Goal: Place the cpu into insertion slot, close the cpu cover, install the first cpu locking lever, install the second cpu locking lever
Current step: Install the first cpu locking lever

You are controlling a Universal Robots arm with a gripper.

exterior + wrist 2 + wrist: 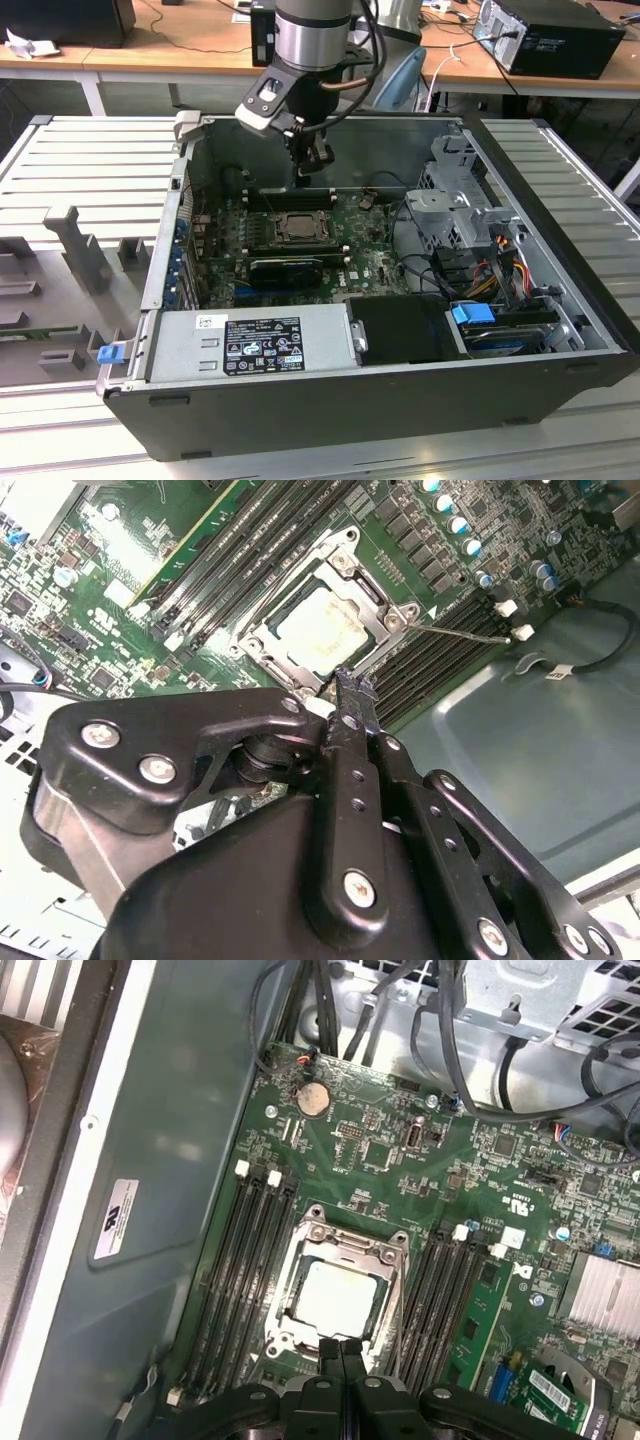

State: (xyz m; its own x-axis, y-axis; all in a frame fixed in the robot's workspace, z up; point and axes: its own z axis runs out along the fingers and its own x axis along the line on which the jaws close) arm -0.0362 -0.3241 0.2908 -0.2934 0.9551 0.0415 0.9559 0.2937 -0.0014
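The cpu (338,1295) lies flat and face up in the insertion slot (288,1312). It is square, so it has no long axis, and its sides run parallel to the slot's rim. The cpu cover (352,1243) is down over it, framing the pale face through its window. In the second wrist view a thin metal lever (460,632) reaches from one corner of the slot out across the nearest memory slots; I cannot tell whether it is latched. Two opposite sides of the slot are hemmed by banks of long black memory slots (240,1270), which run parallel to those sides. Past one bank there is bare grey case panel (170,1210), the widest open room beside the slot. My gripper (342,1345) is clenched, its fingers pressed together with nothing between them. It hangs above the slot near one edge, and in the exterior view it is apart from the board. In that view a long black graphics card (285,268) lies just beside the slot on the side nearer the power supply (250,340). A drive cage (455,200) with cables stands well off towards the exterior view's right. The case walls rise around the board, and the case lies on a ribbed grey worktop (90,180).
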